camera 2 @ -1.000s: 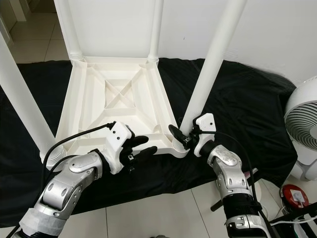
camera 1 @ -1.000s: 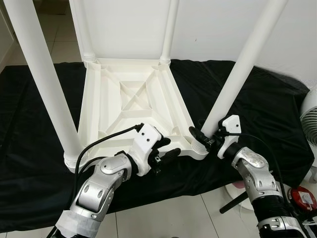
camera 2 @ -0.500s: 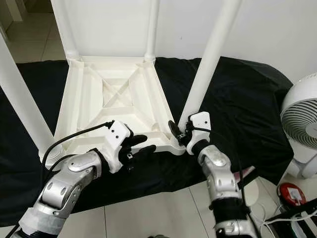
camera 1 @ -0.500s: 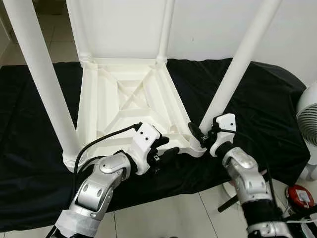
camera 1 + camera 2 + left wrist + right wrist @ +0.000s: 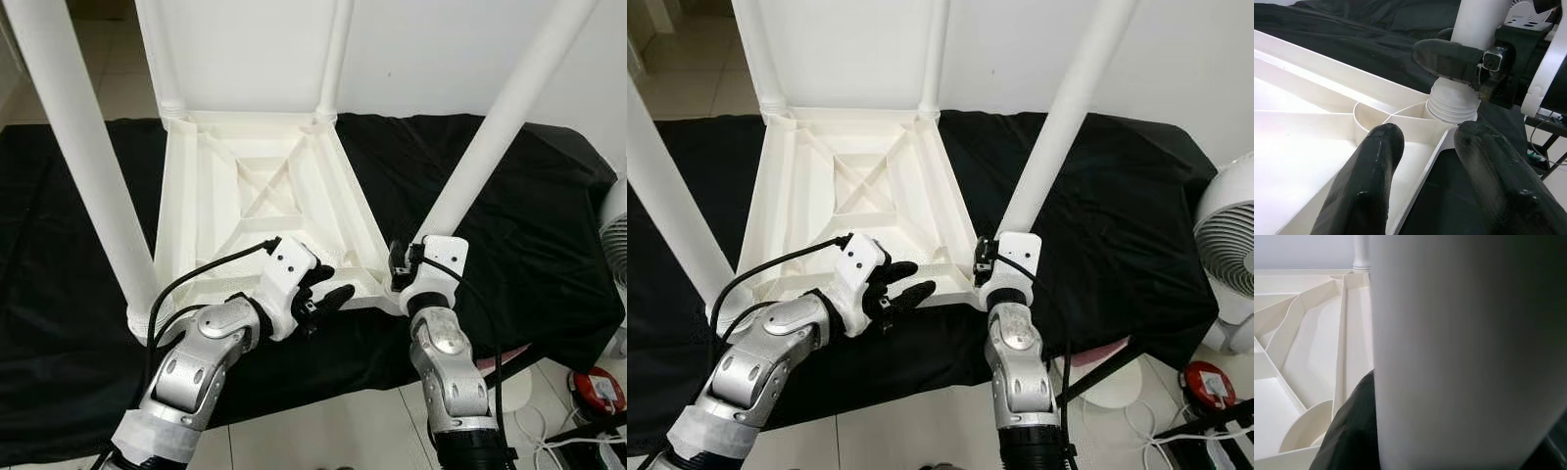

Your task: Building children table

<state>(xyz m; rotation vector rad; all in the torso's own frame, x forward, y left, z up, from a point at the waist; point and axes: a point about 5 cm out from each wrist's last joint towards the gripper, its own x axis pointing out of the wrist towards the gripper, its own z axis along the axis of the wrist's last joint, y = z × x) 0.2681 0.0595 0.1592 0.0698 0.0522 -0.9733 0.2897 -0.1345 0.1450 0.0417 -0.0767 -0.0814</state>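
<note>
A white children's table (image 5: 265,196) lies upside down on a black cloth (image 5: 549,215), its legs pointing up. My left gripper (image 5: 328,289) is open at the near rim. One of its fingers (image 5: 1371,166) hangs over the ribbed underside and the other is outside the rim. My right gripper (image 5: 400,269) sits at the foot of the near right leg (image 5: 490,147), just above its threaded base (image 5: 1452,105). It is shut on that leg, with one finger (image 5: 1444,56) pressed against it. In the right wrist view the leg (image 5: 1464,347) stands between the fingers (image 5: 1352,431).
The near left leg (image 5: 93,166) and two far legs (image 5: 157,49) (image 5: 335,49) stand up around the work area. A white fan (image 5: 1225,245) is at the right, with a red object (image 5: 600,389) and cables on the tiled floor. A white wall is behind.
My right arm has swung in from the right to stand straight in front of the near right leg, its fingers now around the leg. The left gripper has stayed at the rim.
</note>
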